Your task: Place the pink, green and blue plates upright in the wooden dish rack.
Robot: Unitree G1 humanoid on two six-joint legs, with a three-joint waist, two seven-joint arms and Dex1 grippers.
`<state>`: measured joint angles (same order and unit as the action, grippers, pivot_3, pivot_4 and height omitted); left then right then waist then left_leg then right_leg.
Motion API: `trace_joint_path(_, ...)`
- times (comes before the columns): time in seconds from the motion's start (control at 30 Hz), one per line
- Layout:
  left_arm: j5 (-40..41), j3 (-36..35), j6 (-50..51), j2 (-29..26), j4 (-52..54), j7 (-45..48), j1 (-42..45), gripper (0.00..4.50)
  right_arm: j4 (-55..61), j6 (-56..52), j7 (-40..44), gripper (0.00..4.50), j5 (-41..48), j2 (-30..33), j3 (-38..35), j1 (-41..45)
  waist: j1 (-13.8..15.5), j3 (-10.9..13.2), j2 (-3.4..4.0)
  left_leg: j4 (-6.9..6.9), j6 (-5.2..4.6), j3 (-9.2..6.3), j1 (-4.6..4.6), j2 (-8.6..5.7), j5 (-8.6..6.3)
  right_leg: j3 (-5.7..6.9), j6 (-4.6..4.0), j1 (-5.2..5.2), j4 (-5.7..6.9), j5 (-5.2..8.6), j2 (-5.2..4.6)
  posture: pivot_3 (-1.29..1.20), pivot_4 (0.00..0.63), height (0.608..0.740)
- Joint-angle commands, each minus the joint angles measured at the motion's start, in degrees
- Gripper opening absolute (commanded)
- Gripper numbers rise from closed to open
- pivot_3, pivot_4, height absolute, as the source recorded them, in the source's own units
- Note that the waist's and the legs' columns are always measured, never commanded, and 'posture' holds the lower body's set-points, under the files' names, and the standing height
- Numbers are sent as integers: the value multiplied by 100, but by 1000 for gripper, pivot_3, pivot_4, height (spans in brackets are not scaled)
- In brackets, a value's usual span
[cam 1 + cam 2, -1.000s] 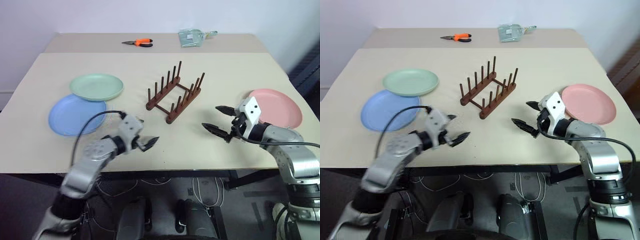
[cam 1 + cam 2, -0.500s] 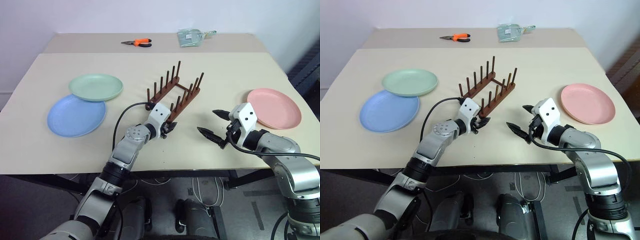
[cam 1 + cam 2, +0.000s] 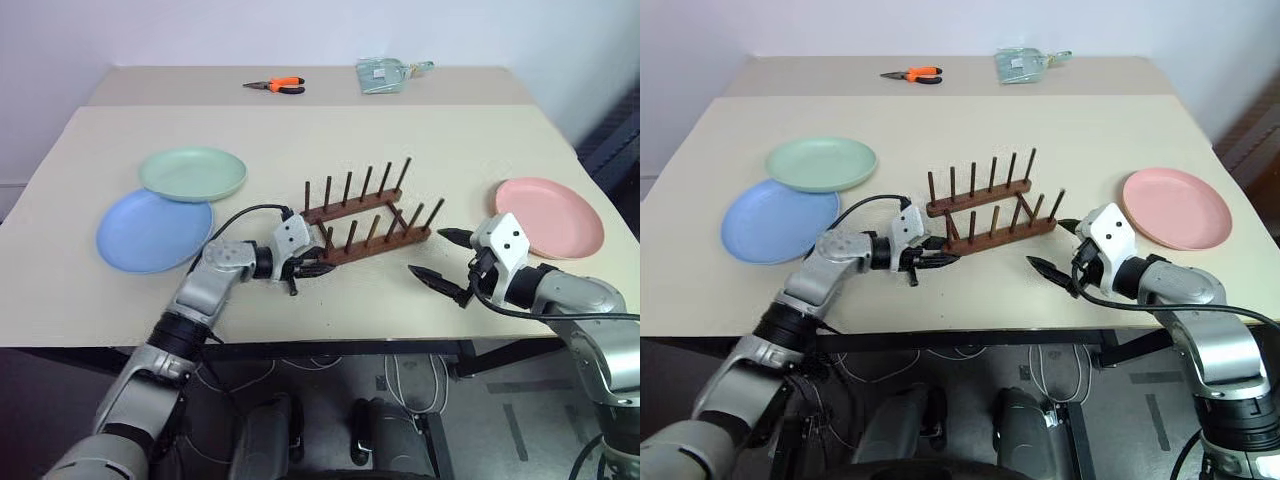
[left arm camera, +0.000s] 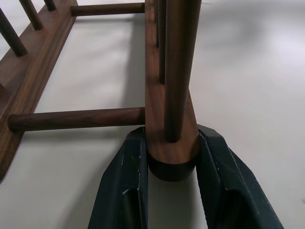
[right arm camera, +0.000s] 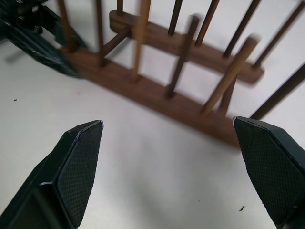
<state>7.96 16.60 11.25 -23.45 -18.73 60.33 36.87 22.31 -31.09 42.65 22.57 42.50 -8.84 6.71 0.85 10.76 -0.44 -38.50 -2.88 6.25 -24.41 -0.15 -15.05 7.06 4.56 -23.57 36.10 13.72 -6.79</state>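
Rack crosswise, left gripper end-clamped.

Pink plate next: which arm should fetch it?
Right, probably. The right gripper is open and empty, and the pink plate lies flat on its side. The left gripper is clamped on the end of the wooden dish rack, across the rack from that plate.

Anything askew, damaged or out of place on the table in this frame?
Nothing looks damaged or spilled. The wooden dish rack stands level but empty, with the left gripper clamped on the end of one rail. The green plate overlaps the blue plate; the pink plate lies flat, apart.
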Motion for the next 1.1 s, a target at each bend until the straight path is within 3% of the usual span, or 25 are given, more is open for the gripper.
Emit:
trace_joint_path(0.03,-274,-11,-501,-67,-627,51,266,3179,121,147,-19,4500,-30,48,-160,-71,-4,0,0,-3,-1,0,-1,0,-1,0,0,0,0,0,0,0,150,740)
trace_joint_path(0.13,-533,-116,-446,-230,-811,-297,259,4467,156,50,-6,4500,44,54,-214,-204,-9,0,-1,-9,-5,0,-2,1,-3,0,3,2,2,1,1,0,150,740)
trace_joint_path(0.23,-311,-403,95,-537,-69,-406,-166,4500,89,15,47,3675,-41,153,-207,-391,-59,0,0,-19,-6,-1,0,5,-4,-3,3,5,7,1,2,0,150,740)
trace_joint_path(0.33,307,-605,998,-910,1457,-88,-956,3540,-81,15,-14,2221,-247,181,9,-421,-179,-1,2,-18,-5,-2,1,12,-4,-5,2,4,10,2,4,0,150,740)
trace_joint_path(0.47,343,-344,1801,-932,2839,-431,-1513,1647,-479,201,-177,290,-746,78,503,-181,-116,2,8,-28,-3,-5,1,13,-5,-5,2,9,11,2,1,0,150,740)
trace_joint_path(0.57,-83,119,1923,-563,3274,-997,-1592,1647,-1057,247,-346,290,-1097,-164,966,317,-39,2,8,-41,-14,-12,-1,7,-13,-3,3,15,7,2,-3,0,150,740)
trace_joint_path(0.7,-999,511,2031,-89,2815,-2124,-1379,1647,-1914,359,-659,290,-1694,-423,1445,1011,-16,-1,9,-46,-15,-11,-4,6,-14,-4,5,14,10,1,-1,0,150,740)
trace_joint_path(0.93,-1640,329,2021,440,1815,-3478,-992,1647,-3115,876,-1130,290,-2404,-845,1834,1900,-44,-18,12,-52,-15,-11,4,6,-11,-3,10,23,15,-2,2,0,150,740)
trace_joint_path(1.1,-1638,142,1757,504,1357,-3794,-768,1647,-3617,1262,-1362,290,-2561,-1115,1767,2265,-99,-23,14,-53,-11,-9,7,7,-9,-3,10,24,22,-2,3,0,150,740)
